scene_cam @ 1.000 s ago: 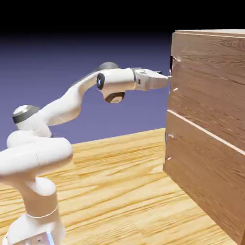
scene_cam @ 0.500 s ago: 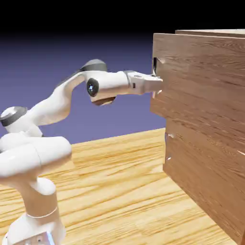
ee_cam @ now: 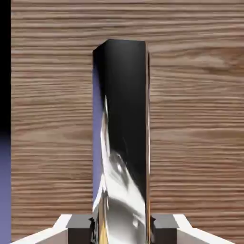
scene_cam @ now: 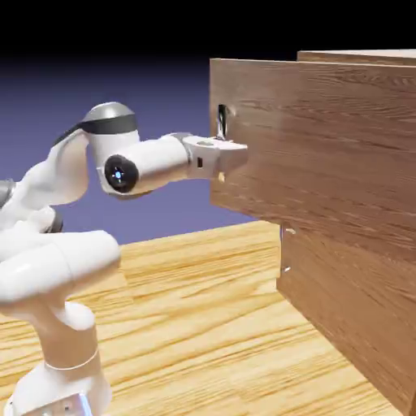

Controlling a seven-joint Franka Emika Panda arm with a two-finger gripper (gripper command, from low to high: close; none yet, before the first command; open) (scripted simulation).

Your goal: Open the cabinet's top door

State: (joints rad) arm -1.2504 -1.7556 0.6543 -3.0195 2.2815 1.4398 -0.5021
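The brown wood-grain cabinet (scene_cam: 357, 309) stands at the exterior view's right. Its top door (scene_cam: 325, 154) juts well out to the left of the lower panel (scene_cam: 349, 325). The door's small silver bar handle (scene_cam: 222, 123) sits near the panel's left edge. My gripper (scene_cam: 223, 150) is shut on that handle, with the white arm stretched in from the left. In the hand view the handle (ee_cam: 122, 143) fills the middle as a tall shiny bar against the door's wood (ee_cam: 190, 119), and my two grey fingertips (ee_cam: 80, 224) press its sides at the bottom edge.
The lower panel carries its own small silver handle (scene_cam: 285, 250) at its left edge, below the open door. The wooden table (scene_cam: 203, 325) spreads under the arm, whose base (scene_cam: 65, 357) rises at the lower left.
The top door has come out to the left, its edge shifting from about the cabinet's front to well left of it. My gripper and arm drew back left with the handle held.
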